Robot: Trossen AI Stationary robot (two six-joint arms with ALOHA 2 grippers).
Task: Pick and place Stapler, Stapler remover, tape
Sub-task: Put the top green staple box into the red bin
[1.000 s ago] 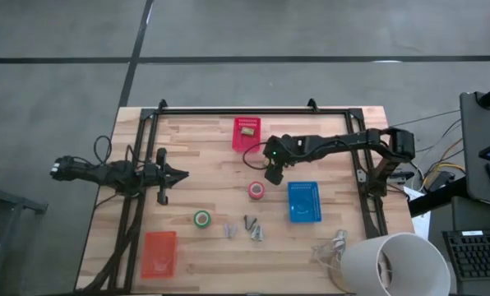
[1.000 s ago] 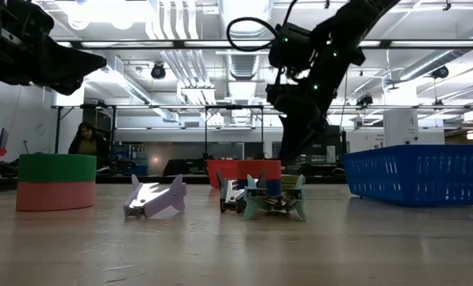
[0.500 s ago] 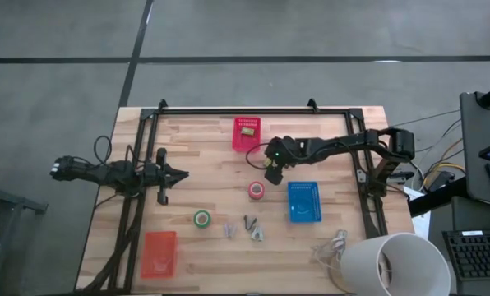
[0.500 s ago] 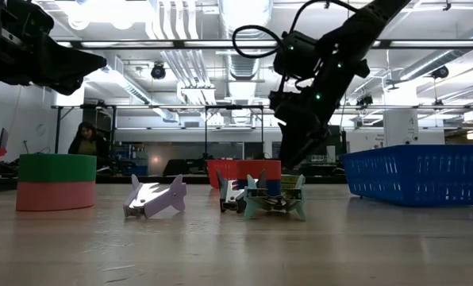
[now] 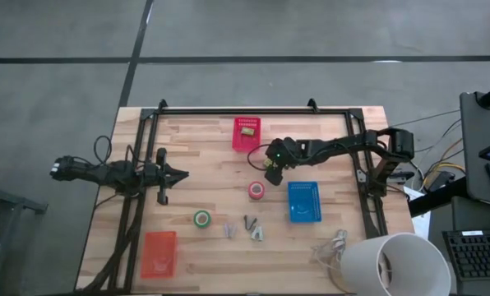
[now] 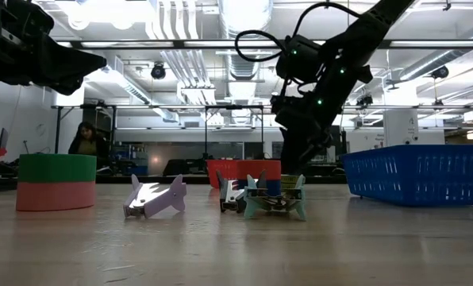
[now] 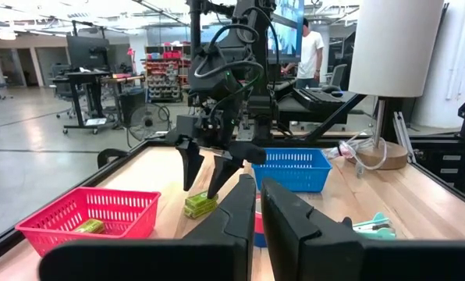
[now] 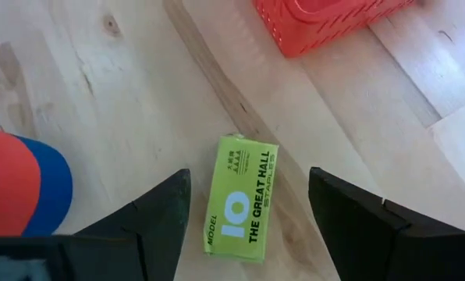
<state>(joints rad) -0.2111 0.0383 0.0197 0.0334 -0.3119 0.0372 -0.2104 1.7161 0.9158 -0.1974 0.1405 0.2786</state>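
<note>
The stapler is a small yellow-green box lying flat on the wooden table, also seen in the left wrist view. My right gripper hangs open just above it, slanting down, one finger on each side, touching nothing. The red-pink tape roll lies just nearer than the gripper, the green tape roll farther left. Three stapler removers lie near the front. My left gripper waits shut at the table's left, pointing level.
A pink basket at the far edge holds a small yellow-green object. A blue basket sits right of the red-pink roll, an orange-red basket at the near left. A white lamp stands at the near right corner.
My right gripper has sunk a little toward the stapler, its fingers staying apart. Nothing on the table has moved.
</note>
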